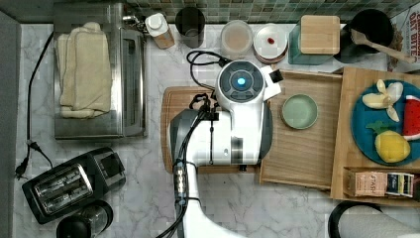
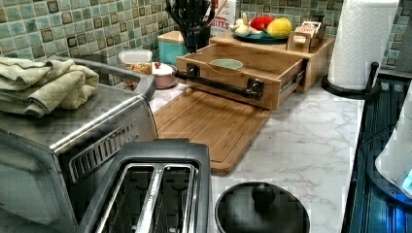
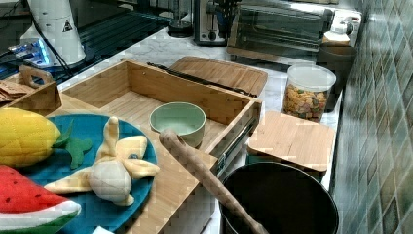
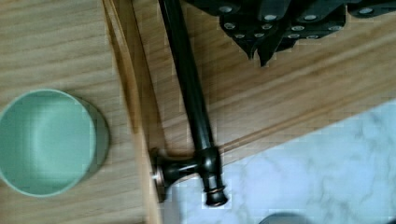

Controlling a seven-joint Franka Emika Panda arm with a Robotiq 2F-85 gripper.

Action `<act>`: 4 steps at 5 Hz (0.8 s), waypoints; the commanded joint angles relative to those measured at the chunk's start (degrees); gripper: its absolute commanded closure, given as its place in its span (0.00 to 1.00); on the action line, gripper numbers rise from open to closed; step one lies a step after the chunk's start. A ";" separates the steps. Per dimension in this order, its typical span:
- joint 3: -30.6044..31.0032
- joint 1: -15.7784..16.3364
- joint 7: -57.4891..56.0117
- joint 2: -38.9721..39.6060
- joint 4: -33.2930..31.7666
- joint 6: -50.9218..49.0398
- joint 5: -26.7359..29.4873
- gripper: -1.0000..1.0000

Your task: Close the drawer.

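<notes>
Found the drawer [image 1: 302, 148] standing open, extended well out of the wooden box [image 1: 346, 124] that housed it and overhanging the bamboo cutting board [image 1: 173, 106] on the marble counter. Noted a pale green bowl [image 1: 299, 111] resting on the drawer floor, a short way behind the drawer front, with its rim below the top of the drawer walls; judged it low enough to travel in under the box top. Located the dark metal handle bar [image 4: 189, 88] mounted across the outside of the drawer front on two end posts. Placed the gripper [image 4: 264, 49] above the cutting board, just outside the drawer front and beside the handle bar, apart from it and carrying nothing. Could not establish from the wrist view whether the tool was released or clenched. Judged this station, on the outer side of the drawer front, to suit a straight push against the front panel or bar toward the box. Judged the closing stroke not yet begun. Flagged one risk: an off-centre push could rack the drawer on its side runners.
</notes>
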 commanded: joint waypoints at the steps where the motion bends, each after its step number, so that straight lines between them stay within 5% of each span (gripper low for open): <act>1: 1.55 3.70 -6.12 5.56 -2.69 6.67 -8.37 1.00; 4: -1.78 4.35 -1.06 8.59 -5.27 14.03 -11.82 1.00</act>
